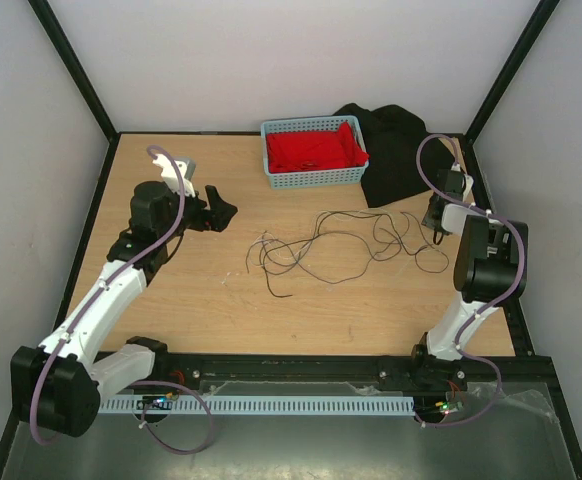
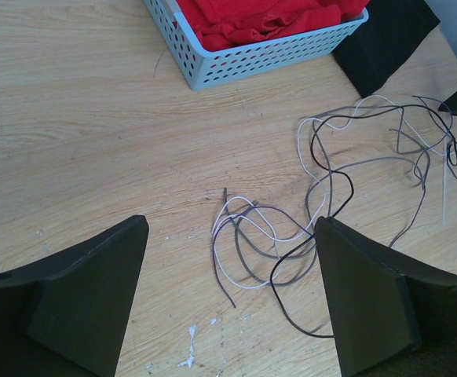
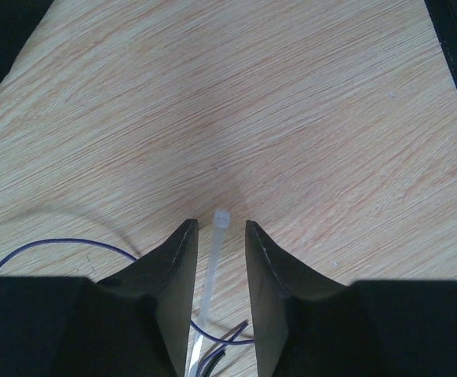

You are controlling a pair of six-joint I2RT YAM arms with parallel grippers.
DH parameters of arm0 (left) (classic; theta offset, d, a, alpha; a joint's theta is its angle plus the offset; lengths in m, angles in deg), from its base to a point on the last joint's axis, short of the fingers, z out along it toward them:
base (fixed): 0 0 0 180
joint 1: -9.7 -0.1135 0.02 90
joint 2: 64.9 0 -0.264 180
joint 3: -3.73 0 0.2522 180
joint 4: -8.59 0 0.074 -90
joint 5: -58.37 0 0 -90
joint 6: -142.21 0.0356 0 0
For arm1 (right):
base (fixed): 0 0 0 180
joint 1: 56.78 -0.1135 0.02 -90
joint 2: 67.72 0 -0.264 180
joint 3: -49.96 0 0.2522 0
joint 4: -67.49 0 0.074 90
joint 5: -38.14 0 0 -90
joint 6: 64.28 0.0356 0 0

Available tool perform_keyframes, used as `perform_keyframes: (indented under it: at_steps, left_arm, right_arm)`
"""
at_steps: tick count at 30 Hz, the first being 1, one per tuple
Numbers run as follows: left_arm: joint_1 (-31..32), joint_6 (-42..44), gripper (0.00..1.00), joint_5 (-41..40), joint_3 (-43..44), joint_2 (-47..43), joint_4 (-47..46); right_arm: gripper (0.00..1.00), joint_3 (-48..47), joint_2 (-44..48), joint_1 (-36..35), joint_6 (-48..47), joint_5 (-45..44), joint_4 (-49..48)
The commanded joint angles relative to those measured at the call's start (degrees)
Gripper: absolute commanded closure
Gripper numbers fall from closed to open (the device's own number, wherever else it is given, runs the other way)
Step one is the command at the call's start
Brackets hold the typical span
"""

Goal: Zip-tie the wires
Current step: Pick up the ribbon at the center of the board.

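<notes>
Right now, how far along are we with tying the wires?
Nothing is tied yet: the wires lie loose across the table. Not yet gripped: a zip tie sits between the fingers of the right gripper. The left gripper is open, empty. Left: gather, wrap, cinch.

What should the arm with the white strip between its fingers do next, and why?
Probably close the right gripper on the white zip tie. The tie lies in the narrow gap between its fingers, and neither finger seems to press it yet. The wires lie loose on the table, so the tie likely needs gripping before it can go around them.
</notes>
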Motion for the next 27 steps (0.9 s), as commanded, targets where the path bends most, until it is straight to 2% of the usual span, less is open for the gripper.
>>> perform_keyframes:
  at_steps: [1, 12, 15, 27]
  left_arm:
    - [-0.2, 0.8, 0.11, -0.5, 0.8, 0.3, -2.4]
    - [-0.2, 1.0, 0.1, -0.4, 0.9, 0.8, -2.4]
    - [-0.2, 1.1, 0.1, -0.4, 1.0, 0.8, -2.4]
    - [-0.2, 1.1, 0.1, -0.5, 0.8, 0.8, -2.4]
  right_arm:
    - [0.61, -1.0, -1.3, 0.3, 0.4, -0.6, -1.2]
    - [0.62, -1.9, -3.1, 0.6, 0.7, 0.5, -1.3]
    - [0.65, -1.7, -3.1, 0.6, 0.8, 0.4, -1.2]
    - [0.64, 0.1, -1.0, 0.7, 0.8, -1.1, -1.1]
